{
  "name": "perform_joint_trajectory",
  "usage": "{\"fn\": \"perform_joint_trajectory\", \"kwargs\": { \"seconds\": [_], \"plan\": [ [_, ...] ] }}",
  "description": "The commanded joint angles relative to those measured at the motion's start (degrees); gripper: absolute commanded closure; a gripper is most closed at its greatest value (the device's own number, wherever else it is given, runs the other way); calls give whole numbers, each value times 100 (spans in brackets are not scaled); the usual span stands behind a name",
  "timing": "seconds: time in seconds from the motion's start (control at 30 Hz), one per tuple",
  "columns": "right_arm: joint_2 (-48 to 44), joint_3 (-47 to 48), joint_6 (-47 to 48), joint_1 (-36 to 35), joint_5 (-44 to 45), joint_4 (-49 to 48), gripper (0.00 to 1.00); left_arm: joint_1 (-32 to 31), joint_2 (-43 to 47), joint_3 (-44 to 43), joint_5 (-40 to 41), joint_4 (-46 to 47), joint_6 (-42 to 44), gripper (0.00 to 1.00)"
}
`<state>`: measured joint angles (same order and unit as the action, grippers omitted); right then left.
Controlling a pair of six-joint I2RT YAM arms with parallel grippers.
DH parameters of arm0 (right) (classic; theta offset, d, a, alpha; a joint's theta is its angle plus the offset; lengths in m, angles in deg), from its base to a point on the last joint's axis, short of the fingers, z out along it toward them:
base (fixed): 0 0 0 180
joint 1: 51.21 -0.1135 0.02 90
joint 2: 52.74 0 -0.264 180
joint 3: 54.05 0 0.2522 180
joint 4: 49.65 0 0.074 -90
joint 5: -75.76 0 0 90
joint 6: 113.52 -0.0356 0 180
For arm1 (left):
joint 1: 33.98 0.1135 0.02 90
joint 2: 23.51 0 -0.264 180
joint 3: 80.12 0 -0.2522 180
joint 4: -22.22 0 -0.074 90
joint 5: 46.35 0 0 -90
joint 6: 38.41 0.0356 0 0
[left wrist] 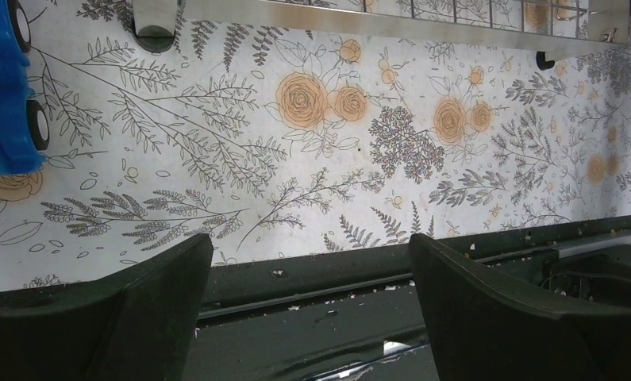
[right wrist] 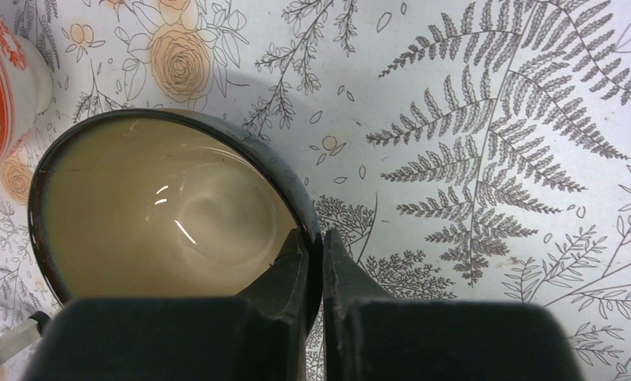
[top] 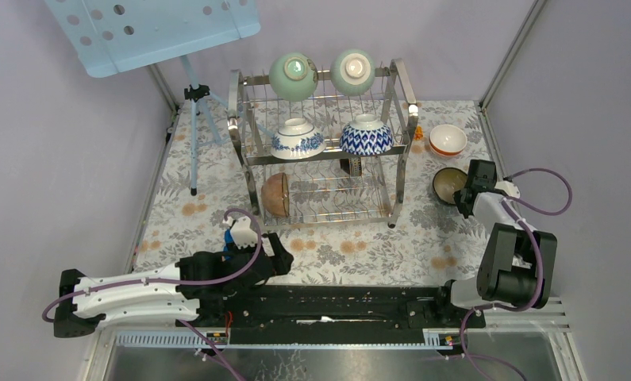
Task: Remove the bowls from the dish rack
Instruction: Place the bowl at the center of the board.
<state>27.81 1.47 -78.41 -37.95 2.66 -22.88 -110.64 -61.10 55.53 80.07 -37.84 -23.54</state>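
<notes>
My right gripper [right wrist: 313,244] is pinched shut on the rim of the dark teal bowl [right wrist: 161,214]. The bowl is mouth-up just off the right front corner of the dish rack [top: 320,151], and the gripper body cuts off its near rim. The orange-white bowl [top: 448,140] sits upright by the rack's right side.

In the rack:
- Two pale green bowls [top: 293,75] stand on edge on top.
- Two blue-and-white bowls [top: 298,139] lie mouth-down on the middle shelf.
- The brown bowl [top: 275,194] stands on edge at the lower left.

My left gripper [left wrist: 309,246] gapes wide and empty in front of the rack. Bare table [top: 352,246] lies there.
</notes>
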Motion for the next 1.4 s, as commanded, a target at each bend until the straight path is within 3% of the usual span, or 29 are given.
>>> {"fn": "perform_joint_trajectory", "kwargs": {
  "seconds": [0.0, 0.33, 0.77, 1.0, 1.1, 1.23, 1.37],
  "plan": [
    [122, 413, 4, 28, 23, -476, 100, -7, 49, 13, 189, 156, -44, 2],
    [476, 585, 109, 28, -157, -405, 100, -7, 102, 5, 231, 61, -95, 2],
    [475, 650, 325, 28, -279, -314, 70, -7, 169, -27, 248, -13, -104, 2],
    [368, 669, 389, 28, -323, -209, 63, -11, 266, -7, 173, -19, -124, 2],
    [303, 667, 444, 28, -370, -167, 54, -8, 281, -21, 168, -36, -122, 2],
    [263, 821, 654, 28, -464, -62, 28, -9, 281, -62, 174, -73, -67, 1],
    [226, 1117, 904, 28, -489, 217, 20, -9, 308, -212, 309, -279, 18, 1]
  ]
}}
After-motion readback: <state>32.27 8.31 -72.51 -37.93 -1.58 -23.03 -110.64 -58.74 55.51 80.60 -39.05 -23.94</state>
